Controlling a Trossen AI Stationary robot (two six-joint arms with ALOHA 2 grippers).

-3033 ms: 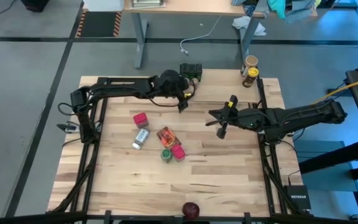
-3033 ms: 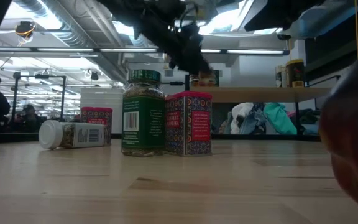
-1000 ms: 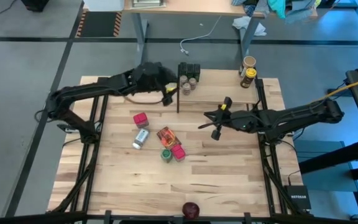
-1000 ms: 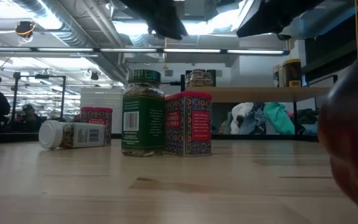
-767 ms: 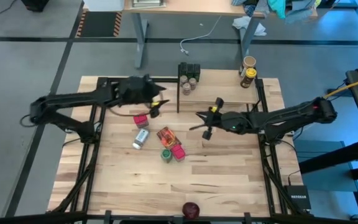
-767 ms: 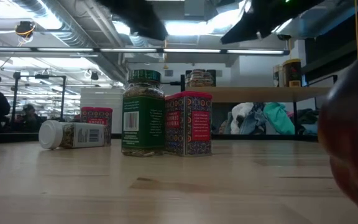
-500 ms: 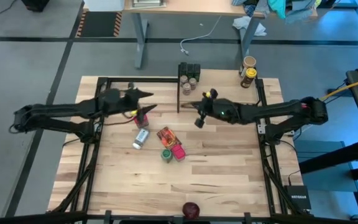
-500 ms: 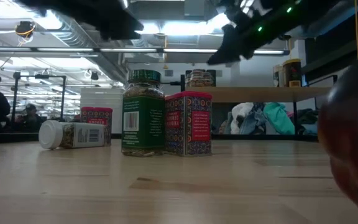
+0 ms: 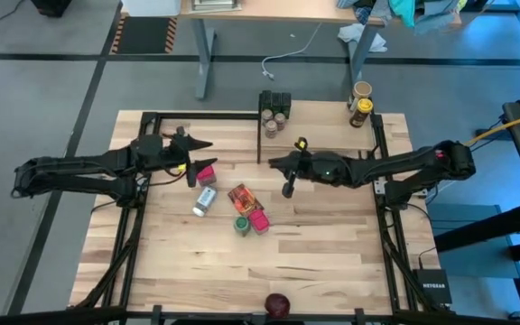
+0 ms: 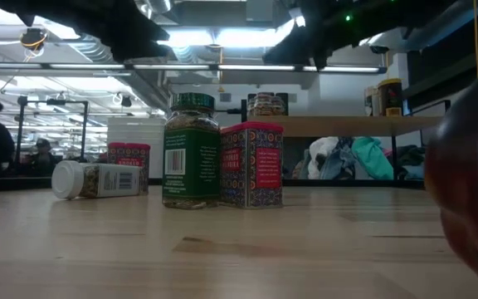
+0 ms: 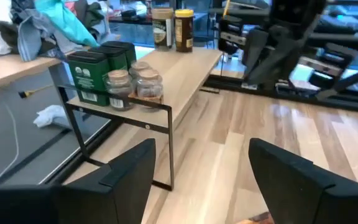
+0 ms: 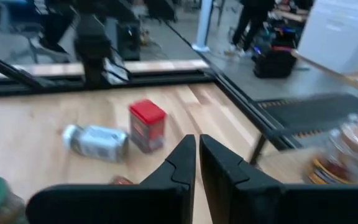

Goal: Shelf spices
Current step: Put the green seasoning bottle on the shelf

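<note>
The shelf (image 9: 319,122) stands at the table's far edge, with green tins (image 11: 98,65) and small jars (image 11: 132,84) at its left end and two jars (image 9: 361,102) at its right end. Loose spices rest on the table. These are a red box (image 9: 206,173), a white-capped bottle (image 9: 204,200) on its side, an orange-red packet (image 9: 242,196), a green-lidded jar (image 10: 191,149) and a pink box (image 10: 251,164). My left gripper (image 9: 206,153) hovers open above the red box. My right gripper (image 12: 197,162) hangs shut to the right of these spices and points at them.
A dark red round thing (image 9: 278,303) lies at the table's near edge and fills the right side of the low view. Bare planks (image 9: 332,244) lie right of the loose spices. Black frame rails (image 9: 134,226) run along the table's left and right sides.
My left gripper has drawn back from the shelf's left end toward the table's left and near side. It has risen a little, stayed open, and now hangs over the red box. My right gripper, still shut, has gone toward the table's left, closer to the loose spices.
</note>
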